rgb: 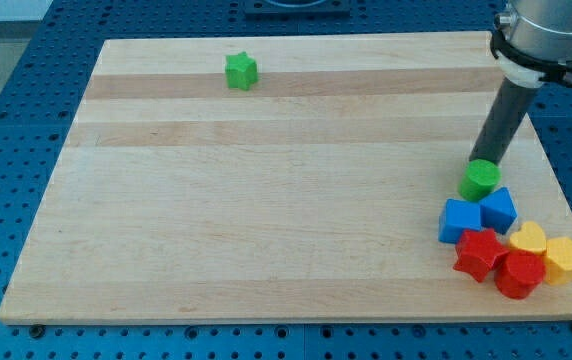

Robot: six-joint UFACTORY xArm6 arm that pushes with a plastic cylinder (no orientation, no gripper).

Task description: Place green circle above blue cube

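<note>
The green circle [479, 180] is a short green cylinder at the view's right, just above two blue blocks. The blue cube [499, 209] sits right below it, touching or nearly so; a second blue block [460, 220] lies to its right. My tip [486, 160] is at the green circle's upper edge, the dark rod slanting up to the view's top right. The tip's very end is partly hidden behind the green circle.
A green star-like block [241, 71] sits alone near the view's top left. Below the blue blocks lie a red star [478, 252], a red block [519, 273], a yellow heart [528, 238] and a yellow block [565, 258], close to the board's right edge [562, 200].
</note>
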